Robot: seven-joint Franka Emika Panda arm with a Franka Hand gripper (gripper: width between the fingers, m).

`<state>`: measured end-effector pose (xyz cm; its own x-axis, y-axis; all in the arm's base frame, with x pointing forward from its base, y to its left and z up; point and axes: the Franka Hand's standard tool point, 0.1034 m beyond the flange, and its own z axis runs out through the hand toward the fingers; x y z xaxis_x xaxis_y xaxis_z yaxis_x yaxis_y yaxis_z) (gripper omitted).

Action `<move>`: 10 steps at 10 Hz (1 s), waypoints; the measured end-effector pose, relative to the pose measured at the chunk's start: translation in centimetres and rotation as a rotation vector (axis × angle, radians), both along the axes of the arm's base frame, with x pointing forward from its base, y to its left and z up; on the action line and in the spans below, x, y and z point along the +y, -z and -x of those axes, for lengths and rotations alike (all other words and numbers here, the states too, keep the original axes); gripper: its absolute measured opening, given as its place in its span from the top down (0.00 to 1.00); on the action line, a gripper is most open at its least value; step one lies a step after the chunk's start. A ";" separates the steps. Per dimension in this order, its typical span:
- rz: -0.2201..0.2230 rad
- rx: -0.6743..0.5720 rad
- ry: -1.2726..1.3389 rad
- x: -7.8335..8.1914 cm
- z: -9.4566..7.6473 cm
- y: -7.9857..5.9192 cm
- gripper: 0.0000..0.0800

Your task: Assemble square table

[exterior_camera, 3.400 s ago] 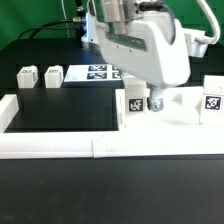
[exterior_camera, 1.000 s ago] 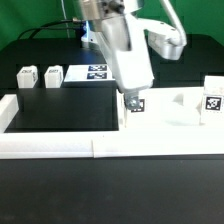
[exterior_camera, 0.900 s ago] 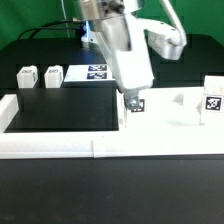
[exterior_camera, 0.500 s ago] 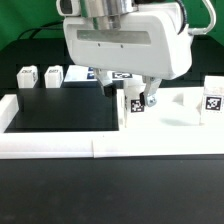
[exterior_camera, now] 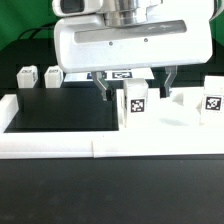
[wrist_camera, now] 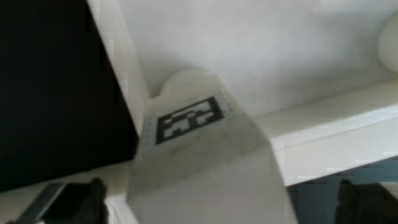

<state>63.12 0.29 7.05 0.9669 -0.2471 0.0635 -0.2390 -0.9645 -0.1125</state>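
- Currently the pincer [exterior_camera: 136,92] hangs released. Its fingers [exterior_camera: 106,90] are spread either side of a standing leg [exterior_camera: 135,101], w/ a clear gap on both sides in ext + wrist views, touching nothing.
- That leg is upright, mid-frame in ext view, tag facing the camera. It's at the corner of the plate [exterior_camera: 180,120] nearest frame centre. Can't tell if it's seated in a socket or just standing.
- Plate lies flat on the surface, centre-right of frame, just behind the front rail [exterior_camera: 50,146].
- Second leg [exterior_camera: 212,100] stands at the right edge of frame. Third leg [exterior_camera: 27,76] + fourth leg [exterior_camera: 53,74] sit upper left, well apart from the plate.
- Handling, prob: leg is small, light, rigid plastic. Its smooth faces could slip or twist in the grip. Best taken mid-height on two flat opposite sides, fingers square across it; too near the top it may tip.
- Plate prob stiff but light, so it could slide if a leg is shoved sideways. Push straight down, not across.
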 end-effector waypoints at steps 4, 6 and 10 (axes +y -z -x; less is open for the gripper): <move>0.006 -0.002 0.028 -0.3 0.3 0.4 0.35; -0.009 0.013 0.184 -0.3 0.3 0.4 0.53; -0.032 0.039 0.477 -0.7 0.3 0.4 0.64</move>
